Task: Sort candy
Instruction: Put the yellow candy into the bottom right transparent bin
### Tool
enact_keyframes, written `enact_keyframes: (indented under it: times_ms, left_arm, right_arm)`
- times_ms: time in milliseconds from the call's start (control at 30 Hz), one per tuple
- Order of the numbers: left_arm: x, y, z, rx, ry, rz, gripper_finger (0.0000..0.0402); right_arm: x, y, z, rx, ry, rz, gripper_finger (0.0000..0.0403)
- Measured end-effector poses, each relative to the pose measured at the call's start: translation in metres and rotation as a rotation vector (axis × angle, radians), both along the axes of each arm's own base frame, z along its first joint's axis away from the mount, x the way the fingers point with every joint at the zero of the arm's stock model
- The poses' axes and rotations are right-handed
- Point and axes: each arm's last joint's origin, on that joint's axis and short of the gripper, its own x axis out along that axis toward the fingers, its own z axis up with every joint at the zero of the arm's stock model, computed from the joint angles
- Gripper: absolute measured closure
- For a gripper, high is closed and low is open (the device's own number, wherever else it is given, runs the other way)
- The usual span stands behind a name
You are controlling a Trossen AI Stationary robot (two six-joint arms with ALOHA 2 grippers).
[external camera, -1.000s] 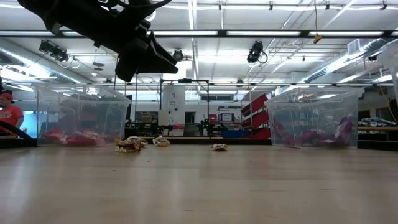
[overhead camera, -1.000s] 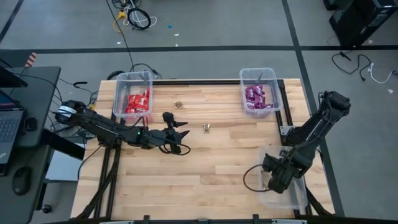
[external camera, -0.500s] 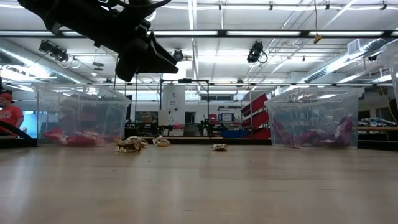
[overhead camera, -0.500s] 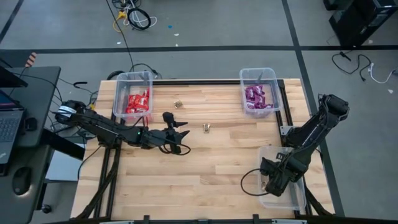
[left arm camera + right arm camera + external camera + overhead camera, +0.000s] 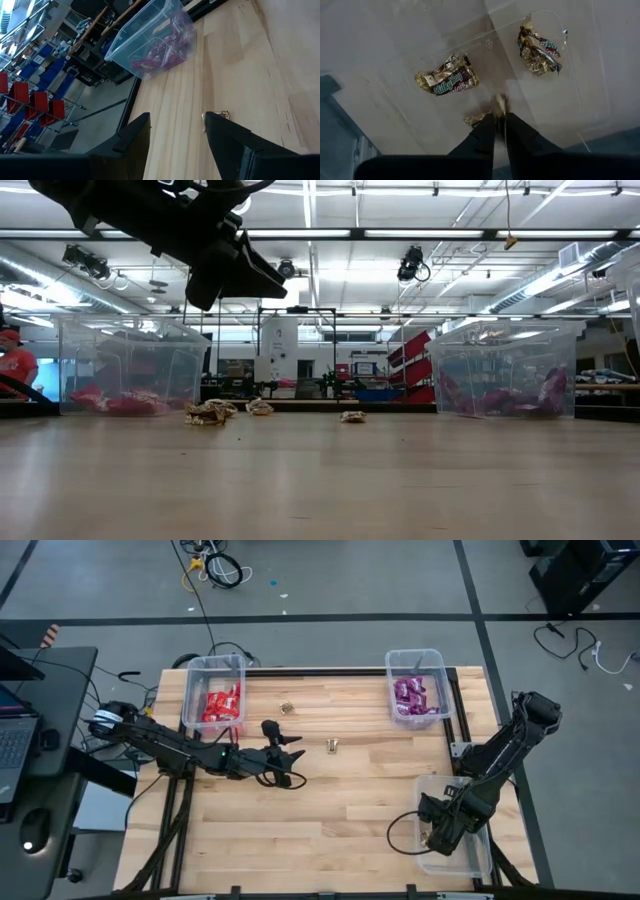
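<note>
My right gripper (image 5: 499, 114) points down into a clear bin (image 5: 478, 840) at the table's near right corner, shut on a small gold candy (image 5: 499, 104). Two gold candies (image 5: 447, 76) (image 5: 538, 47) lie on the bin's floor. My left gripper (image 5: 288, 757) hovers open above the table's left middle and holds nothing. Loose gold candies (image 5: 287, 707) (image 5: 332, 745) lie on the wood. One of them (image 5: 222, 115) shows beyond the left fingers. Red candy fills a bin (image 5: 215, 700) at the far left and purple candy a bin (image 5: 417, 690) at the far right. My right gripper pinches the gold candy's wrapper (image 5: 500, 100) between its two fingertips, from above with the fingers pointing down. The piece sticks out past the tips, above the bin's floor. I cannot tell whether it touches the floor.
Bare wood lies between the two arms and along the near edge. In the low view, gold candies (image 5: 209, 412) (image 5: 352, 417) lie mid-table under my left gripper (image 5: 230, 265). A desk with a laptop (image 5: 15, 740) stands left of the table, and a person (image 5: 12, 360) shows far left.
</note>
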Motion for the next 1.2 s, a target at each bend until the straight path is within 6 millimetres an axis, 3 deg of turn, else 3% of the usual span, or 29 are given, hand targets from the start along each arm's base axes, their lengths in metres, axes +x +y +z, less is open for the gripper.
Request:
enact_keyframes:
  times_ms: [400, 533, 800, 1200]
  left_arm:
    - [0.0, 0.0, 0.0, 0.0, 0.0, 0.0, 0.0208]
    - [0.0, -0.001, 0.0, -0.02, 0.002, -0.04, 0.0208]
    - [0.0, -0.007, -0.007, -0.104, 0.078, -0.24, 0.0208]
    - [-0.011, -0.005, -0.026, -0.15, 0.286, -0.214, 0.0208]
  right_arm:
    - [-0.002, 0.001, 0.001, 0.054, 0.07, -0.054, 0.0347]
    - [0.001, 0.005, 0.012, 0.086, 0.064, -0.09, 0.0348]
    - [0.007, 0.013, 0.048, 0.12, 0.052, -0.172, 0.0354]
    - [0.01, 0.012, 0.129, 0.118, -0.046, -0.32, 0.0367]
